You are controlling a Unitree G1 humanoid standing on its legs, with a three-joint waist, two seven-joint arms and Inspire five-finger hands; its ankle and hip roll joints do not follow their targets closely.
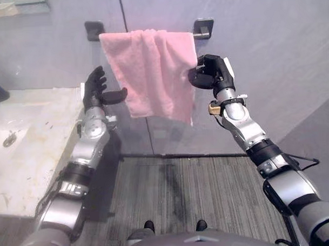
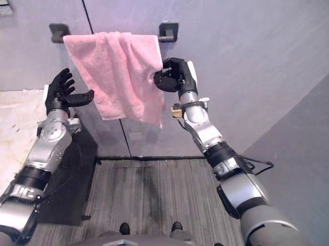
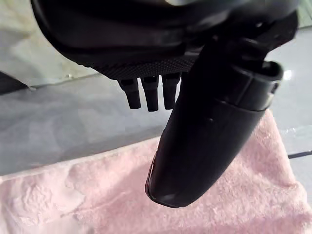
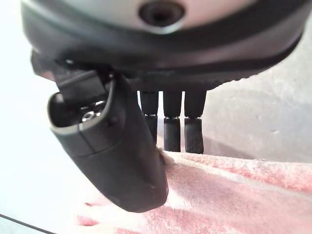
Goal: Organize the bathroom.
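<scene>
A pink towel (image 1: 152, 69) hangs crumpled over a dark wall bar, between the bar's left bracket (image 1: 93, 29) and its right bracket (image 1: 203, 28). My right hand (image 1: 208, 70) is at the towel's right edge just under the bar. In the right wrist view its thumb (image 4: 122, 161) and fingers (image 4: 173, 134) pinch the pink cloth (image 4: 234, 195). My left hand (image 1: 96, 93) is raised beside the towel's left edge with straight fingers. Its thumb (image 3: 204, 141) reaches toward the cloth (image 3: 97, 204), and the hand holds nothing.
A pale, stained sink counter (image 1: 35, 138) with a drain (image 1: 9, 140) lies at the left, on a dark cabinet (image 2: 74, 174). Grey plank floor (image 1: 199, 192) stretches below the towel to the wall.
</scene>
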